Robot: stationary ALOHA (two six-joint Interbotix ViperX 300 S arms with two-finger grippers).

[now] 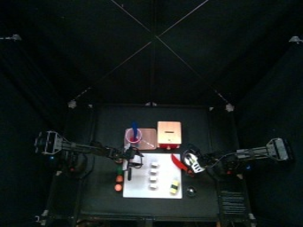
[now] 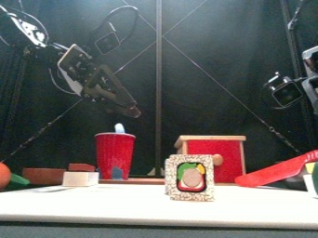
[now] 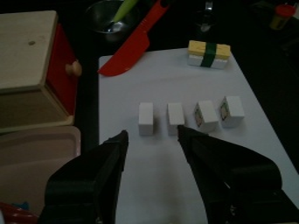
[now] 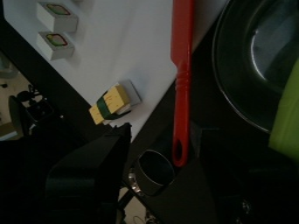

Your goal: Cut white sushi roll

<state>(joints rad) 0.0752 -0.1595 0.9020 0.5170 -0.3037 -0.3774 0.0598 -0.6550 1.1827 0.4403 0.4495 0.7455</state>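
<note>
Lying apart on the board (image 3: 176, 87), four slices of the white sushi roll (image 3: 187, 115) suggest cutting is done; red knife (image 4: 181, 79) released, both claws wide.

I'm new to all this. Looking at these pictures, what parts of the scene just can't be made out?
- White sushi roll slices: in the front view, seen end-on; tiny in the top view.
- Red knife: its blade tip is cut off by the right wrist view's edge.
- Red cup: its contents are too dim to identify.
- Right gripper: dark, blurred against the table.
</note>
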